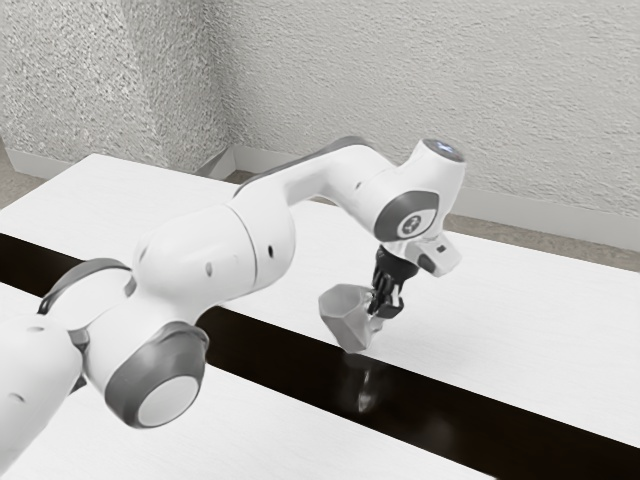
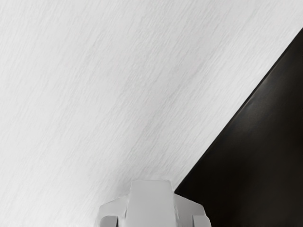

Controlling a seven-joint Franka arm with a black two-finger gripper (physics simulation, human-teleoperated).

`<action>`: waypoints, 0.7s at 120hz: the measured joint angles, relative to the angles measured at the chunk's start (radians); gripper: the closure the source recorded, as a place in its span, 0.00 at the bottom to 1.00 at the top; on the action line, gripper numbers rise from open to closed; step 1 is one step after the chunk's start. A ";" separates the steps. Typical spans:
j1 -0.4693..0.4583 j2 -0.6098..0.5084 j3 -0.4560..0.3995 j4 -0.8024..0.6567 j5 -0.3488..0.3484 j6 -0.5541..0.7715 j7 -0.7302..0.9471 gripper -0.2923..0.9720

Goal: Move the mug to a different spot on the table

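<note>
Clamping the grey mug [image 1: 347,318], the pincer [image 1: 385,298] holds it tilted above the table [image 1: 520,300].

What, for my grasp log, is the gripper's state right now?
The gripper: closed, holding the mug by its wall, with the mug tilted.

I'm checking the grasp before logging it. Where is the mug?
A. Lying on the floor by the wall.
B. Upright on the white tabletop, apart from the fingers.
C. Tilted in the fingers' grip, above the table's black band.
C: in the exterior view the mug hangs tilted from the fingers, which clamp its side, over the black band.
</note>
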 joint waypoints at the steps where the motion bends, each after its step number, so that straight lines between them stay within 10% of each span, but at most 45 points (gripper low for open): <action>1: 0.000 -0.002 0.000 -0.003 0.000 -0.001 0.000 0.72; 84: 0.053 -0.183 -0.002 -0.298 0.153 -0.088 -0.034 0.76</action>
